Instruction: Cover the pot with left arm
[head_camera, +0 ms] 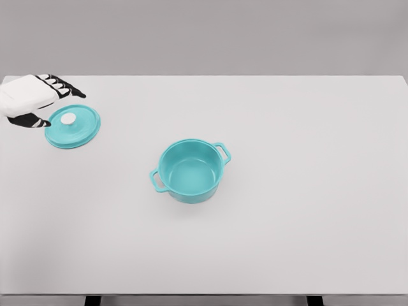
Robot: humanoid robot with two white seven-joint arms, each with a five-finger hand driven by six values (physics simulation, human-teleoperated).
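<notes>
Nearest me, pot (190, 171) sits uncovered mid-table; lid (73, 126) lies well apart at far left; my left hand (32, 99) hovers beside it, fingers spread, grasping nothing; next I'd pinch the knob (68, 119).

We see the pot (190, 171) standing upright on the tabletop (306, 210), near its middle, with one handle toward the near left and the other toward the far right. The lid (73, 126) lies flat on the tabletop well to the left of the pot and farther back, knob up. The left hand (32, 101) sits just left of the lid, farther still from the pot, its fingers (64, 86) reaching past the lid's far edge.
</notes>
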